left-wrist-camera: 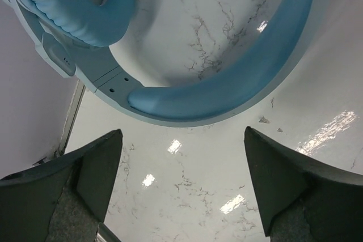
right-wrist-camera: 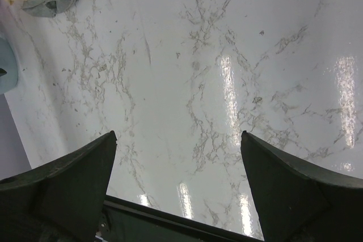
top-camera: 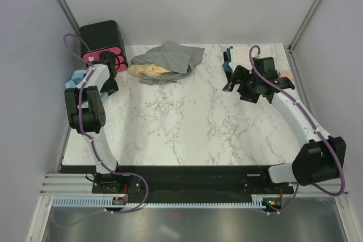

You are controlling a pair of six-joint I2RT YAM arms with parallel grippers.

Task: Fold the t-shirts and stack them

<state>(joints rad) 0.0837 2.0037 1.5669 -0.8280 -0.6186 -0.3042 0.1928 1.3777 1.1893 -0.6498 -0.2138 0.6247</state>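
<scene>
Left gripper (left-wrist-camera: 182,137) and right gripper (right-wrist-camera: 177,137) both gape wide, empty, while the grey t-shirt (top-camera: 173,58) bunched against the tan-yellow t-shirt (top-camera: 146,70) sits at the table's (top-camera: 198,128) twelve o'clock, probably soft, light, floppy, best pinched at a loose hem.

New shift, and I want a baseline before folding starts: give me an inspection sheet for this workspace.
Surface: glossy white marble-pattern tabletop, showing light reflections.
Job's things: grey t-shirt crumpled over tan-yellow t-shirt, heaped at the far edge, not yet folded.
Clutter: black box with pink drawers at the far-left corner; light-blue padded item just ahead of the left gripper; small blue item at far right, unclear.
Grippers: left gripper and right gripper both open, empty.
Cables: purple cables along both arms, off the cloth.
Surroundings: pale walls.
</scene>
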